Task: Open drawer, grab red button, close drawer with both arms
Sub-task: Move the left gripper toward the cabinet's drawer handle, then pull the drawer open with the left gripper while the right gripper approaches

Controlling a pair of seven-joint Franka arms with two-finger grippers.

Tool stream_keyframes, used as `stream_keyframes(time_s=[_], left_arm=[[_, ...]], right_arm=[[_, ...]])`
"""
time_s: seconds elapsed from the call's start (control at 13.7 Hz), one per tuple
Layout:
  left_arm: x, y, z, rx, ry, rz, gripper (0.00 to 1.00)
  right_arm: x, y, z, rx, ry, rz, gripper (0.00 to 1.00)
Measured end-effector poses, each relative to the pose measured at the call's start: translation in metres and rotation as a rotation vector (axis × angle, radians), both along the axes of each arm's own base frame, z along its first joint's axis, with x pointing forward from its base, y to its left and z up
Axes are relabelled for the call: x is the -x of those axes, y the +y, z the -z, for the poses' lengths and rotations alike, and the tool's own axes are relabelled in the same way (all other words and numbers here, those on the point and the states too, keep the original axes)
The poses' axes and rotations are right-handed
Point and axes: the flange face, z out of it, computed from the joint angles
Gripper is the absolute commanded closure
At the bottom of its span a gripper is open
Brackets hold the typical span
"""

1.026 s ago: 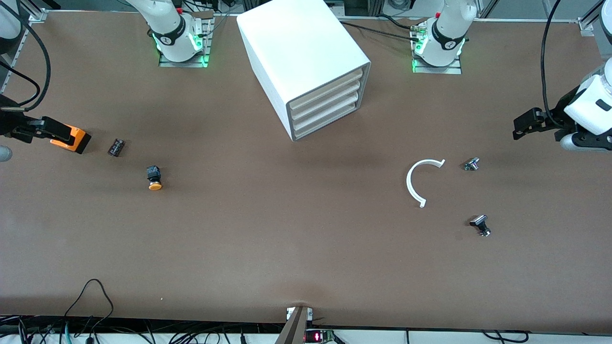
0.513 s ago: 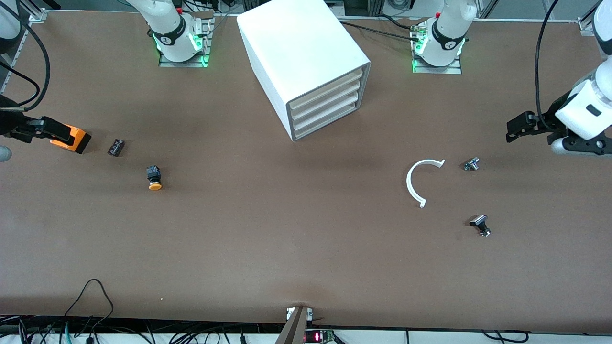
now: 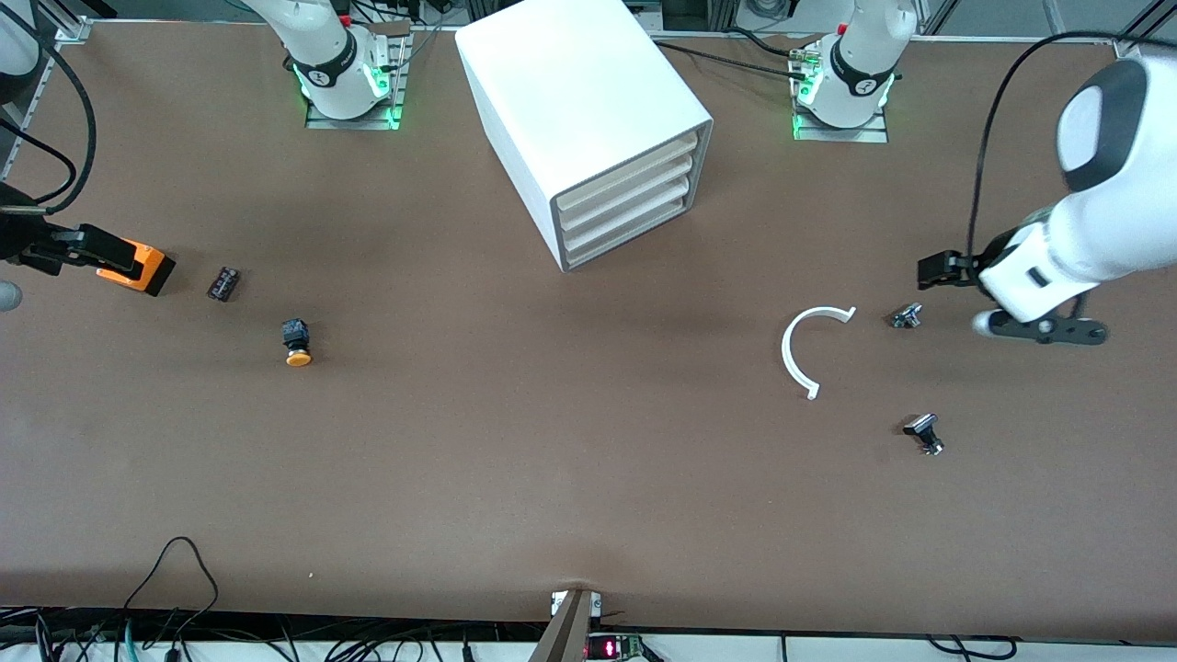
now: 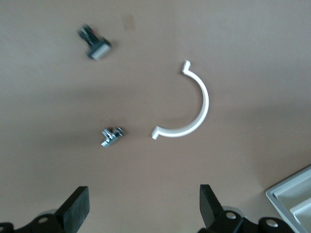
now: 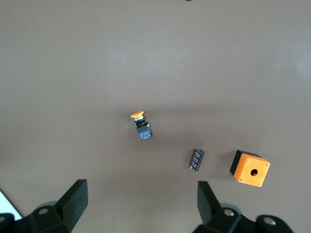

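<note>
Now | both hands open: left hand (image 3: 938,270) | right hand (image 3: 87,248) | cabinet (image 3: 588,129) shut | white arc (image 3: 798,354)

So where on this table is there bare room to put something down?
The widest free patch is the strip of table nearer the front camera, between the orange-capped button and the white half-ring. It is crowded around the half-ring, with two small metal parts, and by the orange box.
</note>
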Motion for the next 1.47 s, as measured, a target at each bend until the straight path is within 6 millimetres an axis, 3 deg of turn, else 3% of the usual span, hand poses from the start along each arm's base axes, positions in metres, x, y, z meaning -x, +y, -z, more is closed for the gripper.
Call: stream_keyframes(time_s=[0.22,0.37,0.66,0.95,1.25,1.47], left_arm=[[0.006,-0.023,0.057,0.129,0.118,-0.033,0.0],[0.016,-0.051,0.093,0.215,0.197,-0.042,0.0],[0.043,-0.104,0.144,0.472,0.344,-0.068,0.0],[0.076,-0.135,0.196,0.728,0.433,-0.019,0.0],[0.114,-0.167,0.238,0.869,0.455,0.041,0.01],[0.145,-0.212,0.241,0.916,0.5,0.084,0.04]], right_arm=[[0.0,0.0,0.0,0.0,0.0,0.0,0.0],[0.0,0.0,0.0,0.0,0.001,0.0,0.0],[0.0,0.0,0.0,0.0,0.001,0.0,0.0],[0.0,0.0,0.0,0.0,-0.001,0.002,0.0],[0.0,0.0,0.0,0.0,-0.001,0.002,0.0],[-0.004,0.005,0.007,-0.001,-0.001,-0.007,0.0]])
